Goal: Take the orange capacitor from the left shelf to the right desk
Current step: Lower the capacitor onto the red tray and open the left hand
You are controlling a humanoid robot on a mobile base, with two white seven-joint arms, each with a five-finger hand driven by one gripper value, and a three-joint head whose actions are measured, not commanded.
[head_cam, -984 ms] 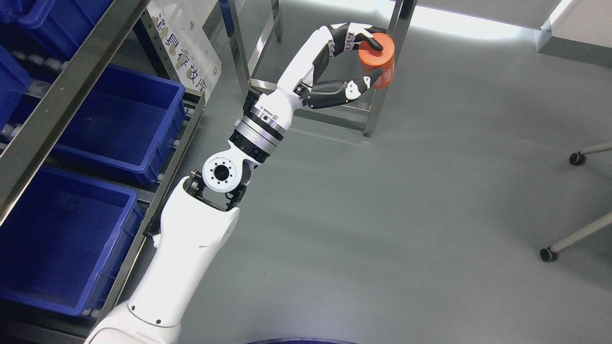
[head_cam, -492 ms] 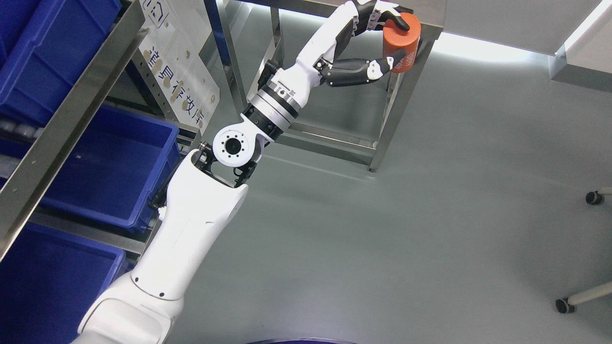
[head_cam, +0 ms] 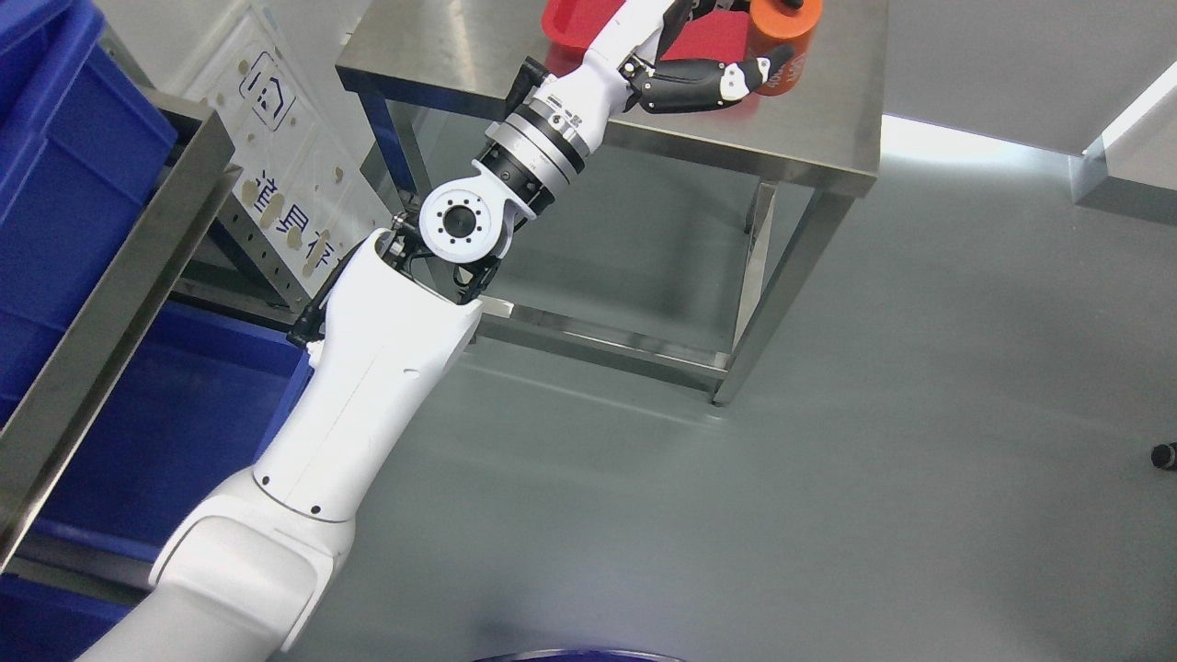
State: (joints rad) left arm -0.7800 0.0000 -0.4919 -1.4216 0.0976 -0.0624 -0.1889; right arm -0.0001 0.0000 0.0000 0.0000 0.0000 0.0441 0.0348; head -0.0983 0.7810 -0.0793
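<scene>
My left hand reaches up to the top edge of the head view, its fingers curled around the orange capacitor, an orange cylinder with pale print on its side. The thumb presses against the cylinder's lower side. The capacitor hangs above the steel desk, partly cut off by the picture's top edge. I cannot tell whether it touches the desk. The white left arm stretches from the lower left across the picture. The right arm does not show.
A red tray lies on the desk behind the hand. The metal shelf with blue bins stands at the left, a printed panel leaning beside it. Grey floor spreads to the right, with a chair castor at the edge.
The camera has tilted upward, so the desk top has come into the picture. The left hand has carried the capacitor up and over the desk.
</scene>
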